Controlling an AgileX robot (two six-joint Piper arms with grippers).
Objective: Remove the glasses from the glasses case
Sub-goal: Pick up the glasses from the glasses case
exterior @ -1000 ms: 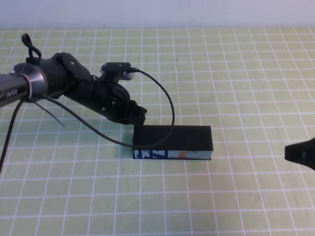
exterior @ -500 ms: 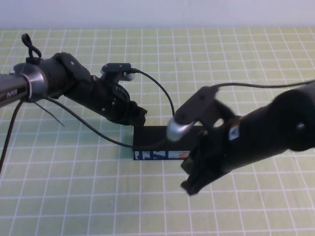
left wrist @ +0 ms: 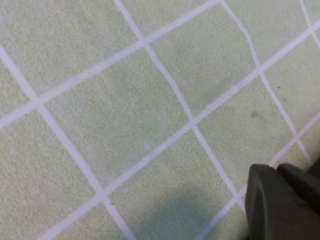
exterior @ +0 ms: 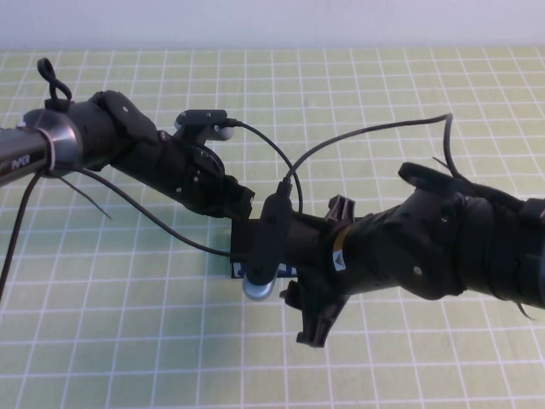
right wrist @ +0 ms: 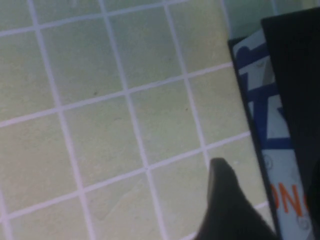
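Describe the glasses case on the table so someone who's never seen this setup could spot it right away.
On the green grid-patterned table mat, look near the middle, where the two black robot arms meet: the left gripper sits at its back left corner and the right gripper hangs in front of it. The glasses case is a closed matte black rectangular box, the only one with a pale blue side printed in blue and orange.

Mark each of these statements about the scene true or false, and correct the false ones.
1. The left end effector is at the back left corner of the glasses case. True.
2. The glasses lie on the green checked mat beside the case. False: no glasses are in view.
3. The right end effector hangs before the case's printed front side. True.
4. The right arm is parked at the table's edge. False: it reaches across the case.
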